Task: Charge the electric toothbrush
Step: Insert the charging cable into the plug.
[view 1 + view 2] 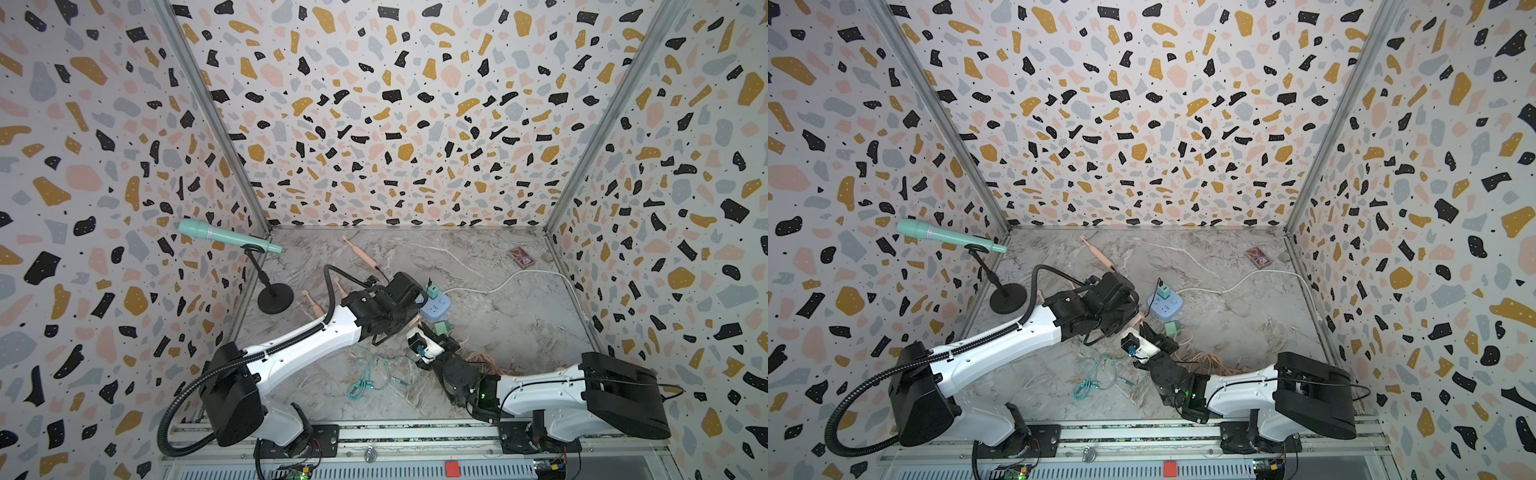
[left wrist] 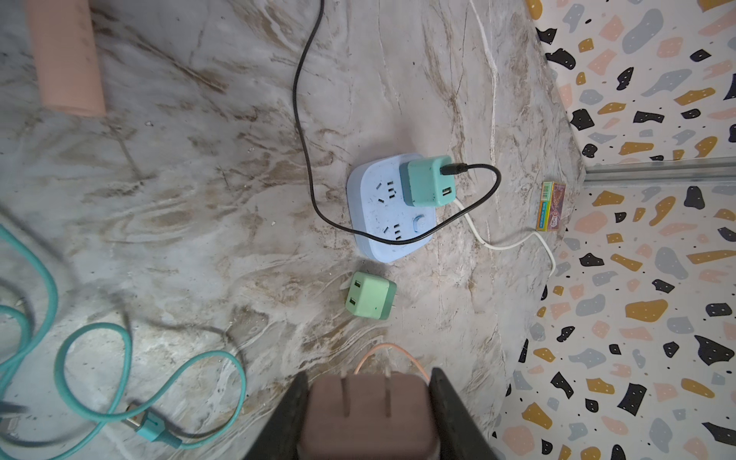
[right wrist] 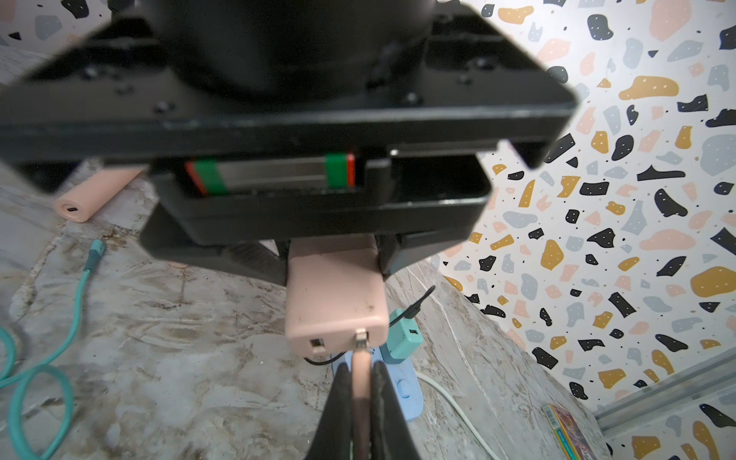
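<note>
The left gripper (image 2: 369, 375) is clamping a pink adapter (image 2: 366, 418) between its 2 half-spread fingers, with the adapter's 2 prongs facing away from the table (image 1: 498, 332). The right gripper (image 3: 361, 372) is pinching shut on the plug of a pink cable (image 3: 361, 352), which is sitting in 1 of the adapter's 2 ports. The 2 grippers are meeting above the near middle of the table.

Just beyond the held adapter, a light-green charger (image 2: 370, 296) is lying loose, and past it a blue power strip (image 2: 382, 223) is resting flat with a teal charger (image 2: 424, 183) plugged into it. A black cable (image 2: 302, 119) is leaving that charger and looping across the strip, while a white cord (image 1: 507, 280) is trailing from the strip toward the right wall.

The pink toothbrush (image 3: 89, 201) is lying on the table under the left arm, its end port showing bare. A second pink toothbrush (image 1: 360, 254) is lying farther back. A teal cable (image 1: 365, 380) is coiling near the front, a small card box (image 1: 520, 257) is sitting at the far right, and a teal microphone (image 1: 220, 235) is standing on its stand at the left.
</note>
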You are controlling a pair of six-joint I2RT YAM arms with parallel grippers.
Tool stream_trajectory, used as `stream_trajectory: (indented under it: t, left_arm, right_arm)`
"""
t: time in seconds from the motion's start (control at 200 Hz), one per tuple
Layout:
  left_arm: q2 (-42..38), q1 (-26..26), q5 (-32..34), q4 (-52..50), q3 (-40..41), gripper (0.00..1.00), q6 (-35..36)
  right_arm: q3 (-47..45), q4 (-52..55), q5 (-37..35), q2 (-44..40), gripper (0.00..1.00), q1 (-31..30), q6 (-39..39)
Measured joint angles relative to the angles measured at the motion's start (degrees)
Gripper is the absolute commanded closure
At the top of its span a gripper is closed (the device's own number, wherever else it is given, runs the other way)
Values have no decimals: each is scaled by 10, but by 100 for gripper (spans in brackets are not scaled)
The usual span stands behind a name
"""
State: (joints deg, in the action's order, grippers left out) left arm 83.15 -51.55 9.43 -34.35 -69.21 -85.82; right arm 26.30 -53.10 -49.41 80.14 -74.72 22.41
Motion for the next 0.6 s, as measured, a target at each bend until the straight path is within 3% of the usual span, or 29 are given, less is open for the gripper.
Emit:
stream_trajectory:
  t: [0.601]
  left_arm:
    - [0,-5,29,9,-1,100,-6]
  right_arm:
    - [19,29,10,-6,100,11,-13]
